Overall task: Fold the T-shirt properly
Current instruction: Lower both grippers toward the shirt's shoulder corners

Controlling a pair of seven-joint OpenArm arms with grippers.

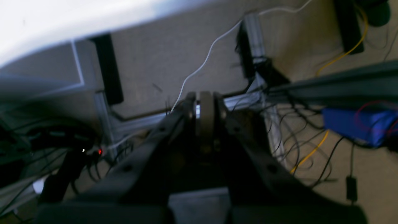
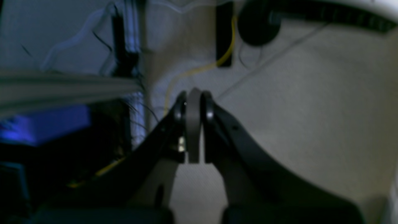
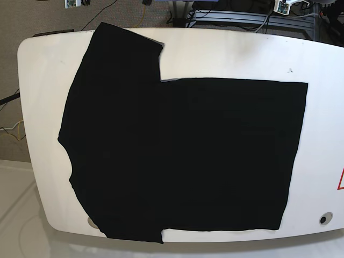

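One garment is present: the T-shirt (image 3: 177, 156), plain black, lies flat and spread on the white table (image 3: 226, 54), covering most of the tabletop. Its sleeves point toward the table's far and near edges on the left part of the base view, and its straight hem runs parallel to the table's right end, short of it. The far sleeve reaches slightly past the far edge of the table; the near sleeve reaches the near edge. No print is visible on the upward face. A small round hole (image 3: 323, 219) sits in the table near its right front corner, clear of the shirt, and a red mark (image 3: 341, 180) shows at the table's right edge.

Only the ends of both arms appear at the top edge of the base view. The left gripper (image 1: 205, 104), seen from its own wrist camera, has its two fingers pressed together around a pale pad, with nothing between them. It is off the table, over the floor (image 1: 174, 53), with the table's white edge at the upper left of that view. Below it are metal frame rails (image 1: 335, 87), a white cable (image 1: 199, 70), a yellow cable (image 1: 311, 152) and a blue box (image 1: 357, 124).

The right gripper (image 2: 194, 105) is likewise closed on nothing, fingers together, over pale floor beside the table. A yellow cable (image 2: 199, 70) and a frame rail (image 2: 68, 84) lie beyond it. Both wrist views are blurred.
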